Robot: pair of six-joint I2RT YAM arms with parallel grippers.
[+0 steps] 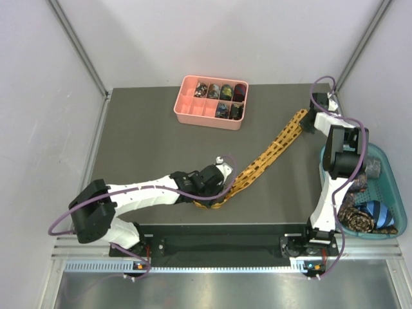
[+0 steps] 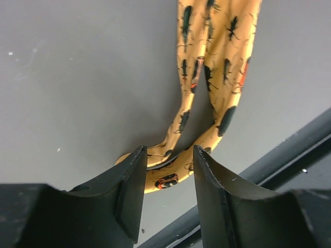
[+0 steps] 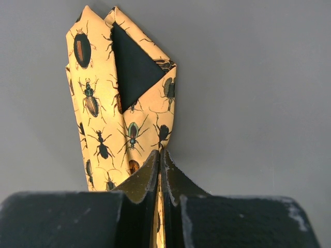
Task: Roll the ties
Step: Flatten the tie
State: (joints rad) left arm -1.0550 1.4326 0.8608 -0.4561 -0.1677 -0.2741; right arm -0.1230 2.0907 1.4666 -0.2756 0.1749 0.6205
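A golden-yellow tie (image 1: 270, 151) printed with beetles lies folded in half, running diagonally from near the table's front edge to the back right. Its looped fold (image 2: 170, 178) sits just past the tips of my left gripper (image 2: 168, 154), whose jaws stand open on either side of the loop; the left fingertip (image 2: 138, 155) touches the fabric. In the top view my left gripper (image 1: 207, 193) hovers over that fold. My right gripper (image 3: 161, 153) is shut on the tie (image 3: 98, 103) just behind its two pointed ends, at the far right (image 1: 310, 120).
A pink compartment tray (image 1: 193, 106) at the back holds several rolled ties (image 1: 222, 93). A teal basket (image 1: 394, 187) off the table's right side holds a dark floral tie (image 1: 356, 217) and a blue striped one (image 1: 380, 214). The table's front edge (image 2: 289, 144) runs close by the fold.
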